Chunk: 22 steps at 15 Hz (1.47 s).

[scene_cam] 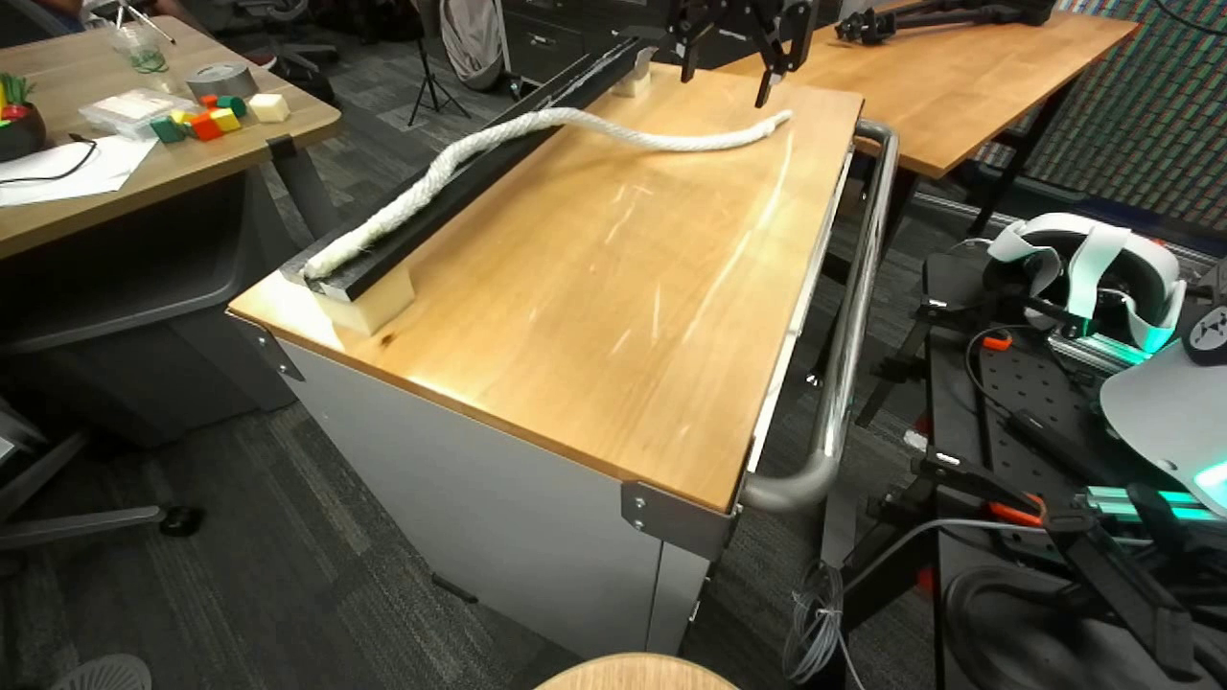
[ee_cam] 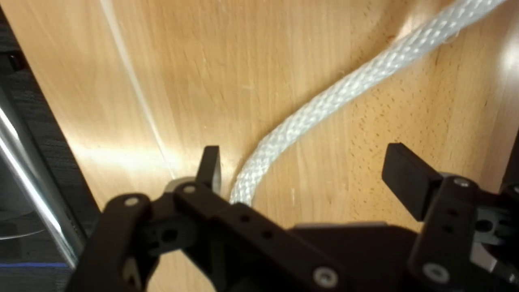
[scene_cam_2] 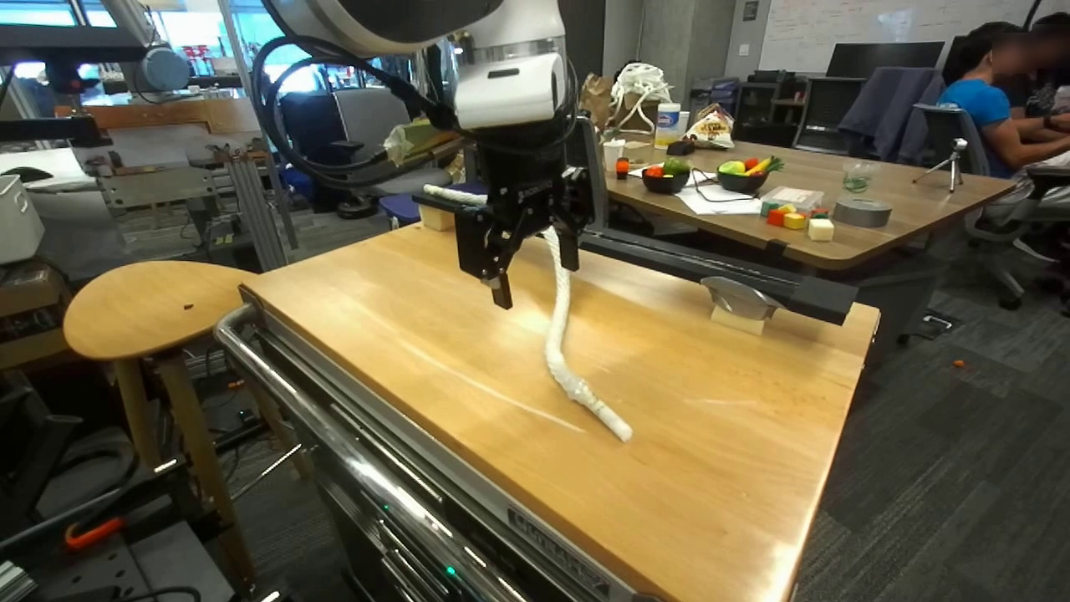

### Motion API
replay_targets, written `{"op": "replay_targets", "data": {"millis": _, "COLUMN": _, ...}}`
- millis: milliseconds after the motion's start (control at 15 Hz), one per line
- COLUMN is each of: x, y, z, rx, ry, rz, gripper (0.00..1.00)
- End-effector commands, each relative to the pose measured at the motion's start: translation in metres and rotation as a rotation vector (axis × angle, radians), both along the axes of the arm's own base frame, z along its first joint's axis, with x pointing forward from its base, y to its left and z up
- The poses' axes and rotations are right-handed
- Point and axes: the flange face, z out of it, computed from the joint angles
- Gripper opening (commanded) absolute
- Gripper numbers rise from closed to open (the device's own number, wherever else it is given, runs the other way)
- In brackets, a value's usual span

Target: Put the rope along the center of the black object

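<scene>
"Where is the rope (scene_cam: 566, 117) lying?"

"In an exterior view, one end is resting on the near end of the black rail (scene_cam: 441, 211). The rope is following the rail for a stretch, then bending off and curving over the wooden tabletop (scene_cam: 575, 307), where its other end is lying."

"So it is covering only part of the rail?"

"Yes, it is leaving the rail partway along."

"What is the gripper (ee_cam: 306, 172) doing?"

"It is hanging over the tabletop, its two fingers standing wide apart. In the wrist view the rope is showing between the fingertips, nearer one of them, and disappearing behind that finger's linkage. They are not touching."

"And around that?"

"Pale blocks (scene_cam: 379, 305) are holding the rail up near both ends. A metal bar (scene_cam: 856, 316) is running along the tabletop's opposite side. On the rail's side, coloured blocks (scene_cam: 204, 126) are lying on a neighbouring table (scene_cam: 230, 158). A wooden stool (scene_cam_2: 150, 301) is standing near the tabletop too."
</scene>
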Motion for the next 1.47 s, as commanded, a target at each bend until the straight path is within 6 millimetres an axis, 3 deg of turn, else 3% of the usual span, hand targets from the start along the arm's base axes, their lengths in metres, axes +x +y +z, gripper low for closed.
{"op": "replay_targets", "data": {"millis": 0, "x": -0.003, "y": 0.012, "z": 0.003, "rx": 0.000, "ry": 0.004, "rz": 0.011, "gripper": 1.00}}
{"op": "replay_targets", "data": {"millis": 400, "x": -0.011, "y": -0.010, "z": -0.004, "rx": 0.000, "ry": -0.015, "rz": -0.058, "gripper": 1.00}}
{"op": "replay_targets", "data": {"millis": 800, "x": -0.022, "y": -0.035, "z": -0.029, "rx": 0.035, "ry": 0.004, "rz": -0.126, "gripper": 1.00}}
{"op": "replay_targets", "data": {"millis": 933, "x": -0.022, "y": -0.041, "z": -0.035, "rx": 0.030, "ry": 0.009, "rz": -0.136, "gripper": 0.87}}
{"op": "replay_targets", "data": {"millis": 1067, "x": -0.022, "y": -0.047, "z": -0.040, "rx": 0.025, "ry": 0.014, "rz": -0.147, "gripper": 0.63}}
{"op": "replay_targets", "data": {"millis": 1400, "x": -0.022, "y": -0.053, "z": -0.051, "rx": 0.023, "ry": 0.036, "rz": -0.160, "gripper": 0.19}}
